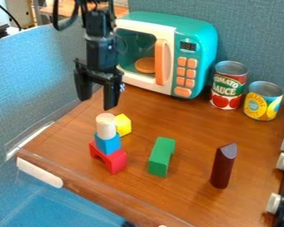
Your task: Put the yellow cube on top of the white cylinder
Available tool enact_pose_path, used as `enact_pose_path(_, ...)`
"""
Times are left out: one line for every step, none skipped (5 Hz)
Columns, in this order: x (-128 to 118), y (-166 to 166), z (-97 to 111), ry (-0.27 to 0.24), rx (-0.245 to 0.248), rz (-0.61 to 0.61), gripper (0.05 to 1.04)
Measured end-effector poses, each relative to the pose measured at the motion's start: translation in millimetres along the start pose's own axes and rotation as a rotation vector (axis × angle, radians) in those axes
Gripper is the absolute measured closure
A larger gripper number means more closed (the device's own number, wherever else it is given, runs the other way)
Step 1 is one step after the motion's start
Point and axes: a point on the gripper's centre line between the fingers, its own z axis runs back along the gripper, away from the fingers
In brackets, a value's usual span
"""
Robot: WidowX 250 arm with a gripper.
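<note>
The black gripper (97,102) hangs open at the upper left, above and slightly behind the block stack, with nothing between its fingers. The white cylinder (106,126) stands upright on a blue block (108,143), which rests on a red arch-shaped block (112,160). Just behind and to the right of this stack, the yellow cube (124,125) sits low, apparently on the wooden surface, its left side partly covered by the cylinder and blue block.
A green block (161,157) lies right of the stack, and a dark red-brown block (223,166) stands farther right. Behind are a teal toy microwave (198,40), a red can (228,86) and a yellow can (263,101). White stove knobs (283,161) line the right edge.
</note>
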Motion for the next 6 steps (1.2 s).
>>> enact_pose_path(15.7, 5.2, -11.6, 0.008, -0.021, 0.008, 0.083)
enact_pose_path(21.3, 7.7, -23.9, 0.015, -0.025, -0.002, 0.083)
enact_pose_path(23.3, 8.4, -25.9, 0.016, -0.001, -0.017, 0.083)
enact_pose_path(10.1, -5.1, -45.9, 0.075, -0.006, -0.078, 0.083)
enact_pose_path(0.9, -14.6, -24.1, 0.008, 0.005, -0.101, 0.083)
enact_pose_path(3.5, -16.6, -23.4, 0.001, 0.016, -0.115, 0.083)
